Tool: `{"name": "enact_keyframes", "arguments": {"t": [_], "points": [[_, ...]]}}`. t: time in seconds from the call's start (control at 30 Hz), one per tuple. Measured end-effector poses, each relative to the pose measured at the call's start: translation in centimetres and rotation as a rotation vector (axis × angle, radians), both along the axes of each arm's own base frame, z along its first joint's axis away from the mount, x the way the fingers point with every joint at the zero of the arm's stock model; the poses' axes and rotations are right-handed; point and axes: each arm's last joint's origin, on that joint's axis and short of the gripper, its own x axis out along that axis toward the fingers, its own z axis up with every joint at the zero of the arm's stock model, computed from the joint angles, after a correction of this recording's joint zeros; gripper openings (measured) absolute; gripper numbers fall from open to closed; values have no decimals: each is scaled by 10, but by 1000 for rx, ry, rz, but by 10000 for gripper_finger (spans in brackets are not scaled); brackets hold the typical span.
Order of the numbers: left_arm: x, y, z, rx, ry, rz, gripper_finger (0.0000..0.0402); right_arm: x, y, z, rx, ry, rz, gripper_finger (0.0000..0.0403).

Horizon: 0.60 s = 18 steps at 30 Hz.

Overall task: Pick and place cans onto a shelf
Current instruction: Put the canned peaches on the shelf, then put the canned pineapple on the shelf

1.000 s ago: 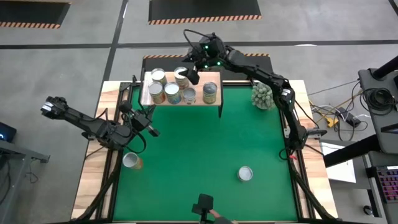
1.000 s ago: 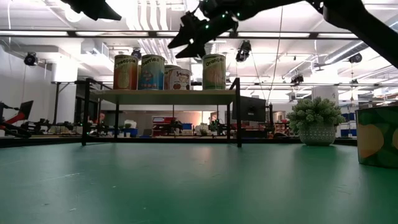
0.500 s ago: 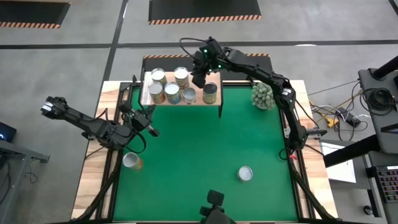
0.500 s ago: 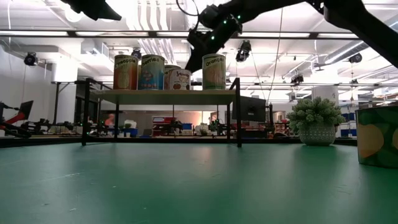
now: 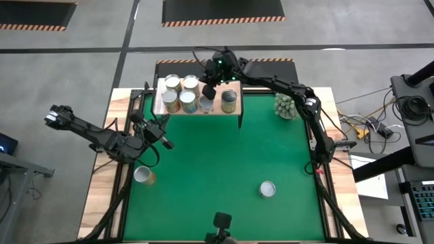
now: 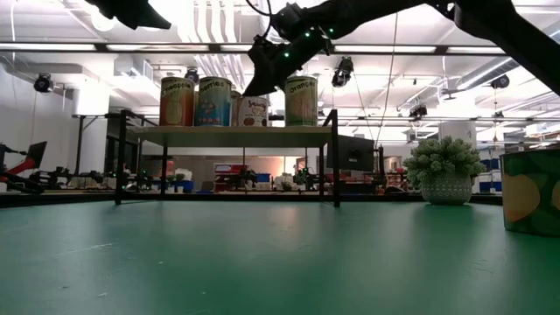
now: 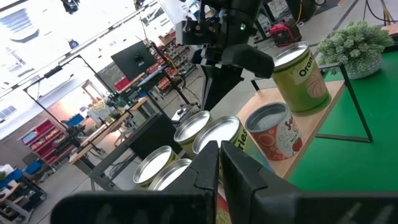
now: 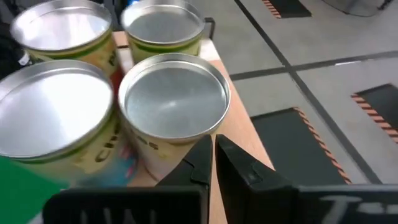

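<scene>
With six cans (image 5: 191, 82) standing on the shelf (image 5: 203, 110) at twelve o'clock, the right gripper (image 5: 209, 89) hovers above them shut and empty, so next it must fetch the can (image 5: 268, 189) at five o'clock.

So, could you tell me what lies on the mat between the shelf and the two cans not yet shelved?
Bare green mat separates the shelf from both cans, as the high view shows.
</scene>
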Motion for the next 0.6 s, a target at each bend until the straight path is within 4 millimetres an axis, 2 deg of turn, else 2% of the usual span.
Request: {"name": "enact_keyframes", "arguments": {"t": [0.37, 0.6], "points": [[0, 0, 0, 0, 0, 0, 0, -6, -9, 2, -30, 19, -62, 9], [0, 0, 0, 0, 0, 0, 0, -5, -2, 6, -32, 11, -41, 9]]}}
